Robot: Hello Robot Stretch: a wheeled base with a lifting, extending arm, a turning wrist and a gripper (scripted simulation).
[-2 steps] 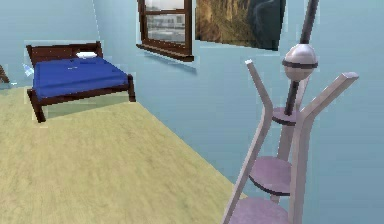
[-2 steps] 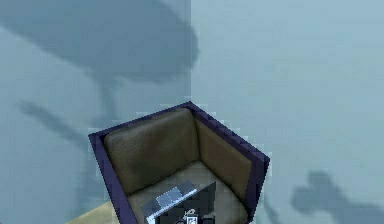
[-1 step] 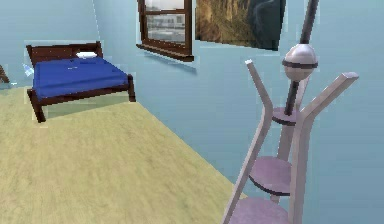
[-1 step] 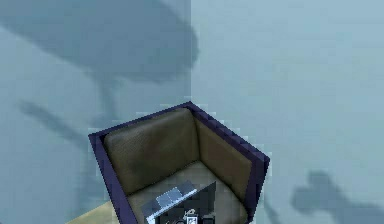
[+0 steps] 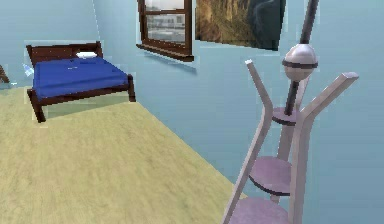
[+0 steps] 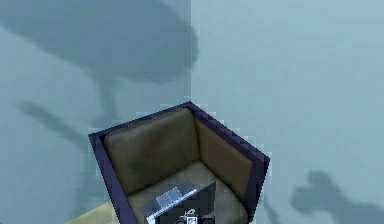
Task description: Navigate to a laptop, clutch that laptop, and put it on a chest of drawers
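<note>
The gripper sits at the arm side view's bottom edge, at the seat of a dark-framed armchair. Whether its fingers have hold of anything cannot be told, since a flat grey laptop lies on the brown seat cushion right by it. I judge the grasp to be the step in hand. The next move calls for a sure hold and a straight lift clear of the chair's arms and back. The base must then seek a chest of drawers. Ahead stand a pale coat stand close by, and a blue bed across the carpet.
</note>
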